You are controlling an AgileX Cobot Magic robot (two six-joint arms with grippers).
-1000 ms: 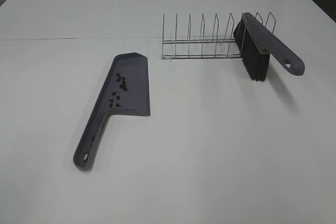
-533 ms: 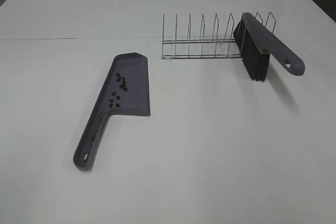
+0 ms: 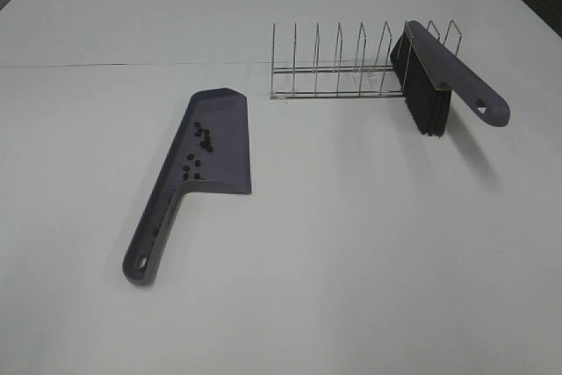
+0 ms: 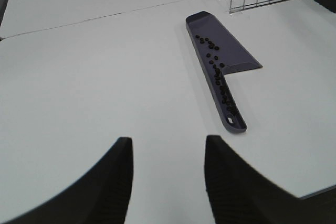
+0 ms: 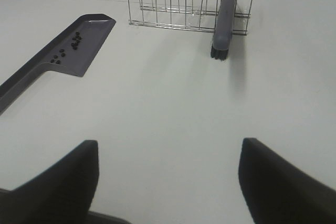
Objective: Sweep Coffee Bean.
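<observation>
The beans [image 3: 200, 142] lie in the dustpan [image 3: 230, 142] and along its handle, left of centre on the table [image 3: 351, 243]. At two o'clock from it the brush [image 3: 439, 72] leans in the rack [image 3: 338, 63]. The left gripper [image 4: 168, 174] is part-spread and grasps nothing; the right gripper [image 5: 168, 182] gapes wide, bare.

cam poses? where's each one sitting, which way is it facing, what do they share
Exterior high: mounted above, looks down on the table, dustpan, wire rack, brush; no robot parts visible.
Left wrist: low behind the left gripper, facing the dustpan.
Right wrist: low behind the right gripper, facing rack and brush.
All three share the dustpan holding the coffee beans.
</observation>
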